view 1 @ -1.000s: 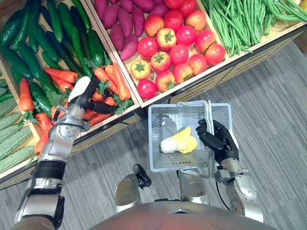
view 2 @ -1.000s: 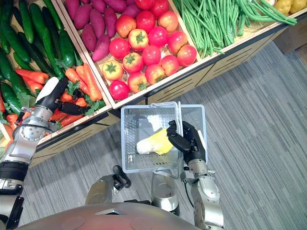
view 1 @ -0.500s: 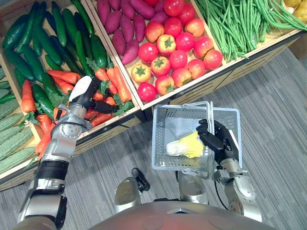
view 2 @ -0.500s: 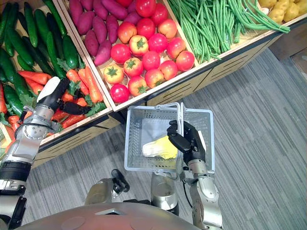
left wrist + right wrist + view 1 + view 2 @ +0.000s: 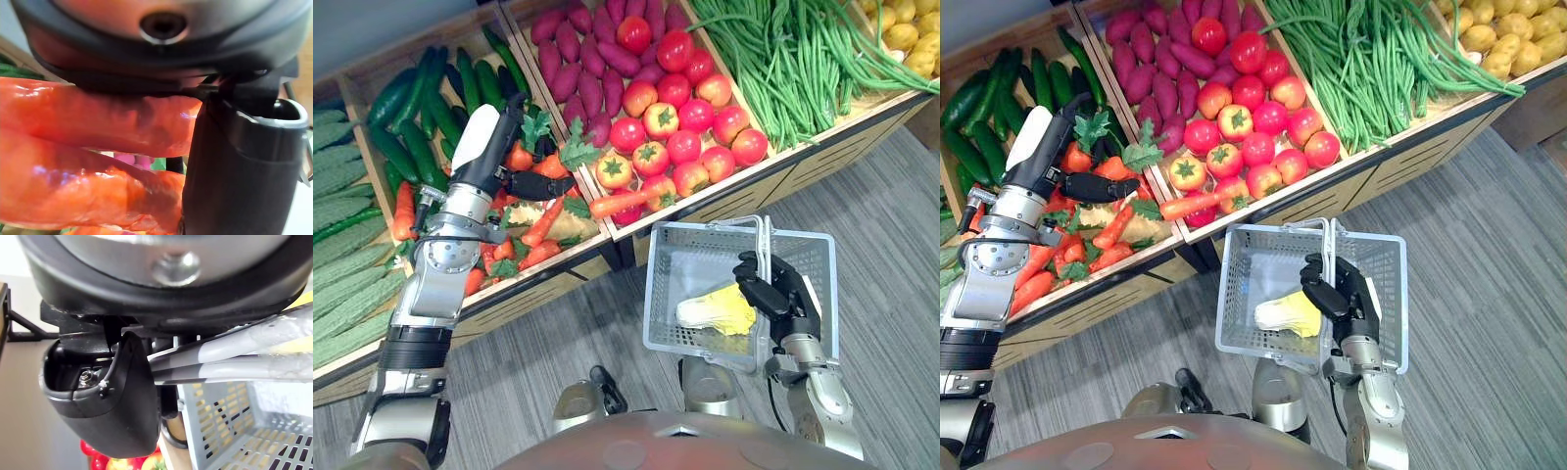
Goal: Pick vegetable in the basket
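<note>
My left hand (image 5: 487, 157) hangs over the carrot bin (image 5: 533, 230), fingers and thumb curled round an orange carrot (image 5: 520, 157) with green leaves. In the left wrist view, carrots (image 5: 98, 127) press against the palm beside the thumb (image 5: 239, 171). Another carrot (image 5: 622, 204) lies across the divider onto the tomatoes. My right hand (image 5: 773, 294) is shut on the wire handles (image 5: 234, 357) of a grey plastic basket (image 5: 677, 279), held level in front of the stand. A pale yellow leafy vegetable (image 5: 715, 310) lies inside the basket.
The wooden stand holds cucumbers (image 5: 421, 108), purple sweet potatoes (image 5: 578, 69), tomatoes (image 5: 690, 117), green beans (image 5: 783, 59), potatoes (image 5: 906, 34) and ridged green gourds (image 5: 342, 206). Grey carpet (image 5: 891, 196) lies to the right of the stand's front edge.
The camera has shifted. My left hand has risen from the carrot pile with a carrot in its grip. Carrots have scattered, one now across the divider. The basket stays in my right hand.
</note>
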Robot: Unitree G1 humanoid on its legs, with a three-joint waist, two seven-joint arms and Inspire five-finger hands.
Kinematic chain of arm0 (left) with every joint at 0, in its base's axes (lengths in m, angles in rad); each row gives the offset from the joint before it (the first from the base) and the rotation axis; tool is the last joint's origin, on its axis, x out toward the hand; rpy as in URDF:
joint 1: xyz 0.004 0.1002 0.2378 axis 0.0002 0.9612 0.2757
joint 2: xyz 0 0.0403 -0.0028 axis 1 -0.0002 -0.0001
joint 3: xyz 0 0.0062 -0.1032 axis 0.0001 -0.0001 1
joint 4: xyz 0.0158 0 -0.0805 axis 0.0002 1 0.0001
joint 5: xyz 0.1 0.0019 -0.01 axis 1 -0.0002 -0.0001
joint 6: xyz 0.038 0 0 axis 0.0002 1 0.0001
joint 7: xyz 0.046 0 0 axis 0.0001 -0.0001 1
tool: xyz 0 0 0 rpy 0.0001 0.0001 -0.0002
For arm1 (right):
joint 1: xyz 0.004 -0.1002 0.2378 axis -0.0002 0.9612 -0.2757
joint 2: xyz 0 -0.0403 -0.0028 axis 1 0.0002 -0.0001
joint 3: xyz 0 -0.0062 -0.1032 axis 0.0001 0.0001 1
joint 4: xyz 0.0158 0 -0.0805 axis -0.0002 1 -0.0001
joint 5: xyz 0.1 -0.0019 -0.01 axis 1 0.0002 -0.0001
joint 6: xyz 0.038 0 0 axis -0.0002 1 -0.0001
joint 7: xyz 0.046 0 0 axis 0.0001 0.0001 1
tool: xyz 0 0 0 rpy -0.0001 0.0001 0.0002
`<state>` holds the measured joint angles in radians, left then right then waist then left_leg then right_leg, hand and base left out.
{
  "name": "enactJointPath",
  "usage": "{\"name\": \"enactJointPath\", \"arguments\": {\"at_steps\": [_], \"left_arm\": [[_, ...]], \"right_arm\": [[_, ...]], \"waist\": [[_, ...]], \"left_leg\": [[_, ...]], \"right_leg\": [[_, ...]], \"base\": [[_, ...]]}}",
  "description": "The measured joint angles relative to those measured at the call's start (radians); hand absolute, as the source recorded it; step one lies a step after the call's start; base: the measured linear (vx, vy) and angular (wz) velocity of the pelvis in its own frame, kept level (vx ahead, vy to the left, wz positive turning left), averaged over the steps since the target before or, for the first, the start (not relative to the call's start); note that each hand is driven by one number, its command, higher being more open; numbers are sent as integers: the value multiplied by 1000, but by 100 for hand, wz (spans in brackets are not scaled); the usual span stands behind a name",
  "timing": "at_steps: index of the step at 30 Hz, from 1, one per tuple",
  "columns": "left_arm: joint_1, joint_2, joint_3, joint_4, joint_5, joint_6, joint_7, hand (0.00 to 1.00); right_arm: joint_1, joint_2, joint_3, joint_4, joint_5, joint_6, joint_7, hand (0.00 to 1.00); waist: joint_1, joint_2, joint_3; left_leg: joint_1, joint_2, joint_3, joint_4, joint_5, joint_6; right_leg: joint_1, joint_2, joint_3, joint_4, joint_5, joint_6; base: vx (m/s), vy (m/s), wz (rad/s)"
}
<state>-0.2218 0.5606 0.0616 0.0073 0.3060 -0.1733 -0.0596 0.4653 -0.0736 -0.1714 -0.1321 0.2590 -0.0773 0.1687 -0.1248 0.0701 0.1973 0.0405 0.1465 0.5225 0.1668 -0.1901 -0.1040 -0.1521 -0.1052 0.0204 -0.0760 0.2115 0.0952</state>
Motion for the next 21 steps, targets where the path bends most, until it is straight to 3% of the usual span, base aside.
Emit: {"name": "enactJointPath", "arguments": {"at_steps": [12,21], "left_arm": [[80,0,47,-50,-42,-3,-40,0],[89,1,62,-89,-80,-3,-40,0]], "right_arm": [[22,0,-80,0,-3,4,13,0],[-7,-1,-242,0,-5,6,2,0]], "waist": [[14,-32,-90],[8,-44,-131]], "left_leg": [[22,1,-10,0,8,-5],[41,6,3,3,9,-12]], "right_leg": [[30,0,-17,-1,-11,-15],[39,7,-5,-1,-15,-19]], "base": [[-68,-34,1],[-43,-30,-5]]}}
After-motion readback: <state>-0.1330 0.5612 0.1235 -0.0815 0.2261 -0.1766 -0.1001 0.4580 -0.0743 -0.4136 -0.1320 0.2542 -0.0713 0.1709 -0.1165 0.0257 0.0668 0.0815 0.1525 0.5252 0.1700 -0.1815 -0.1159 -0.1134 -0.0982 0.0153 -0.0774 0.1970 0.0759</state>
